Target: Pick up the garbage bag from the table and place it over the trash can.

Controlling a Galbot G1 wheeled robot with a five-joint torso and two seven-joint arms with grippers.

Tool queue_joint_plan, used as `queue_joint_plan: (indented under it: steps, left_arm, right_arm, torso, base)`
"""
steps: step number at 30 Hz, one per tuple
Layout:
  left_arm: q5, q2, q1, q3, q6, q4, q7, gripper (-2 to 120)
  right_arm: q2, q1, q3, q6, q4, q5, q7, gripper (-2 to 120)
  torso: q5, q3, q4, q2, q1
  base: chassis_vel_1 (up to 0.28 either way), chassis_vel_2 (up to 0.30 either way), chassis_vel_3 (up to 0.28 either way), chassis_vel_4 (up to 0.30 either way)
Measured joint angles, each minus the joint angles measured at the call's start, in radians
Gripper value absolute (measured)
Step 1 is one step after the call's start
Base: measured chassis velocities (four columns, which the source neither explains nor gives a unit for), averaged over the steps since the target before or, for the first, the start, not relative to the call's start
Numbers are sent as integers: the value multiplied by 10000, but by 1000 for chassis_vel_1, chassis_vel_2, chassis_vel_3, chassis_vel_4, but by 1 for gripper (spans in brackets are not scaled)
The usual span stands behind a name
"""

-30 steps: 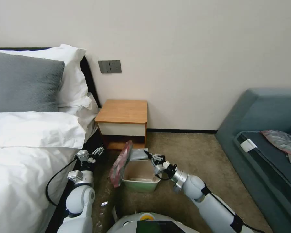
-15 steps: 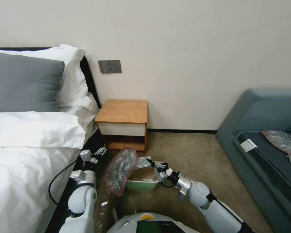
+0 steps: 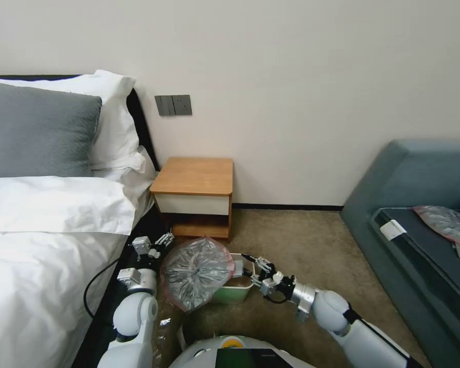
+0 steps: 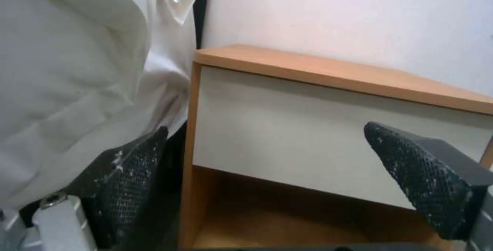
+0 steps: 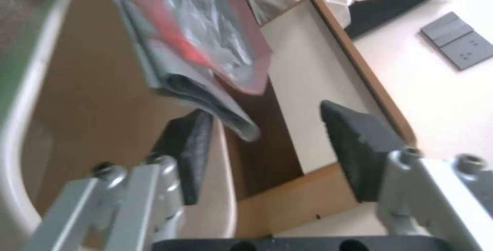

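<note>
**Count of things in the room**

One nightstand (image 3: 195, 176). One bin (image 3: 235, 292). Two grey plastic bags: one (image 3: 197, 272) at the bin, one (image 3: 447, 223) on the sofa (image 3: 393, 189). Two grippers, left (image 3: 161, 243) and right (image 3: 251, 261). Three pillows: one grey (image 3: 36, 130), two white. One bed (image 3: 30, 286).

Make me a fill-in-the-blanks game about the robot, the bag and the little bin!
1. The left hand is between the garbage bag and the ____.
2. The trash can is pale ____ on the outside.
3. The right hand, by the trash can's rim, has its fingers ____.
4. The table has a wooden top and a drawer front coloured ____.

Missing words: bed; green; open; white.
</note>
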Motion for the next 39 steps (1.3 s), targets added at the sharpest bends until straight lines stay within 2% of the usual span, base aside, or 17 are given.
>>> queue_joint_plan:
  steps: [1, 3, 4, 7, 8, 11, 16, 20, 24, 26, 30, 34, 37, 39]
  left_arm:
    - [0, 0, 0, 0, 0, 0, 0, 98]
    - [0, 82, 7, 52, 26, -14, 14, 98]
    - [0, 82, 7, 52, 26, -14, 14, 98]
    - [-163, 418, 89, 252, 234, -225, 105, 98]
    - [-163, 418, 89, 252, 234, -225, 105, 98]
    - [-955, 1040, 352, 528, 770, -827, 360, 99]
    - [-1567, 1586, 802, 881, 1174, -1586, 590, 98]
    - [-2157, 2282, 1811, 1768, 1501, -2666, 723, 97]
    - [-2482, 2641, 2359, 2331, 1827, -3039, 716, 97]
    - [-2562, 2685, 2459, 2433, 1924, -3034, 684, 97]
    - [-2483, 2646, 2582, 2541, 1961, -2502, 458, 98]
    - [-1981, 2301, 2567, 2667, 1859, -1798, -447, 98]
    - [-1831, 2191, 2556, 2709, 1887, -1667, -688, 98]
    - [-1583, 2000, 2464, 2735, 1913, -1407, -1129, 99]
  right_arm:
    - [0, 0, 0, 0, 0, 0, 0, 61]
    - [-171, -191, 459, 52, 192, 152, -77, 72]
    - [-171, -191, 459, 52, 192, 152, -77, 72]
    - [-270, -482, 1063, 84, 449, 363, -90, 86]
    - [-270, -482, 1063, 84, 449, 363, -90, 86]
    - [-162, -642, 1428, 89, 679, 520, -11, 98]
    - [187, -675, 1660, 90, 836, 623, 94, 100]
    - [719, -596, 1739, 105, 833, 673, 220, 100]
    - [1006, -597, 1741, 208, 767, 656, 269, 100]
    - [1069, -616, 1741, 243, 745, 645, 280, 100]
    - [1206, -716, 1775, 373, 690, 624, 347, 100]
    - [1221, -839, 1825, 415, 654, 851, 467, 100]
    - [1220, -850, 1824, 404, 648, 912, 475, 100]
    - [1219, -832, 1798, 404, 611, 920, 475, 100]
  torso:
    - [0, 0, 0, 0, 0]
    - [-4, 0, 2, 0, 0]
    - [-4, 0, 2, 0, 0]
    - [-4, 0, 0, 0, 0]
    - [-4, 0, 0, 0, 0]
    - [-4, 0, 0, 0, 0]
    - [-4, -1, 1, 1, 0]
    - [-2, 0, 2, 0, 0]
    - [-2, 0, 2, 0, 0]
    - [-3, 0, 1, 0, 0]
    - [-3, 0, 0, 0, 0]
    - [-3, 0, 0, 1, 1]
    - [-3, 0, 0, 0, 1]
    - [-3, 0, 1, 1, 1]
  base:
    - [0, 0, 0, 0]
    - [0, 0, 0, 0]
    - [0, 0, 0, 0]
    - [0, 0, 0, 0]
    - [0, 0, 0, 0]
    - [0, 0, 0, 0]
    - [0, 0, 0, 0]
    - [0, 0, 0, 0]
    - [0, 0, 0, 0]
    - [0, 0, 0, 0]
    - [0, 0, 0, 0]
    - [0, 0, 0, 0]
    - [0, 0, 0, 0]
    - [0, 0, 0, 0]
